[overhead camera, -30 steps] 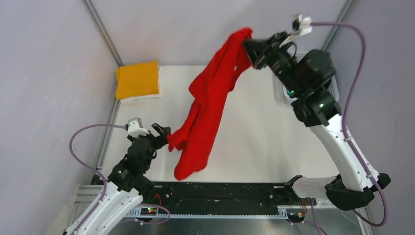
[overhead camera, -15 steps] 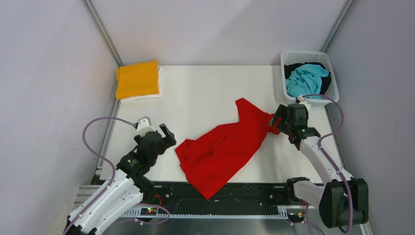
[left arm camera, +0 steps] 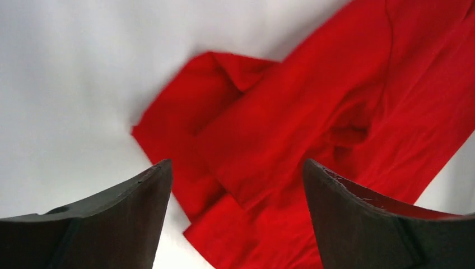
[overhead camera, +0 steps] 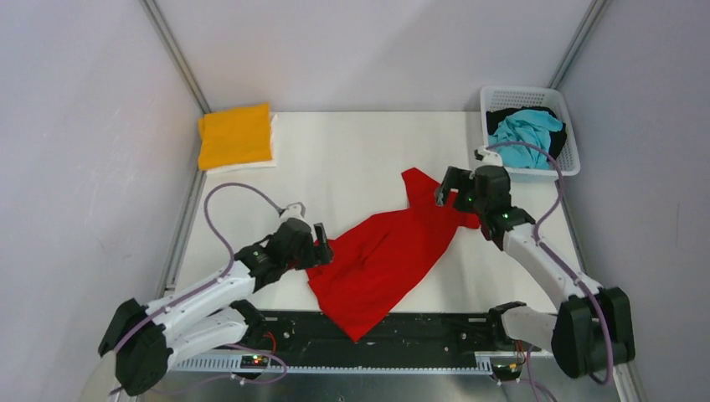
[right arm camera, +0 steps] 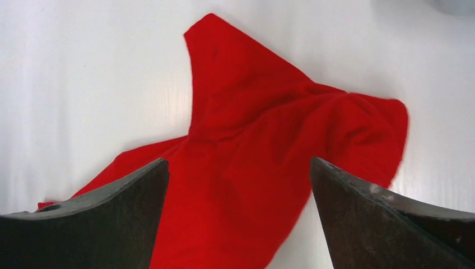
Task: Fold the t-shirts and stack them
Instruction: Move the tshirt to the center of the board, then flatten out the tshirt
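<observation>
- The red shirt lies crumpled on the table, a slanted strip running from right of centre to the near edge. Its near tip overlaps the dark rail.
- Its neck and sleeves are hard to pick out among the folds. One pointed flap juts toward the far side.
- The cloth is soft and matte, with shallow creases and doubled-over layers at its left end.
- The left gripper hangs over that left end with its jaws spread wide and nothing between them. The tips are just clear of the cloth.
- The right gripper is above the far right end, its jaws also spread and holding nothing.
- Both wrist views cut off the dark, wedge-shaped fingers at the bottom.
- The orange shirt is a flat folded rectangle in the far left corner. It sits on a white layer of which only the edge shows.
- The basket, white lattice plastic, stands in the far right corner. It holds a bunched turquoise shirt over black cloth that is mostly hidden.
</observation>
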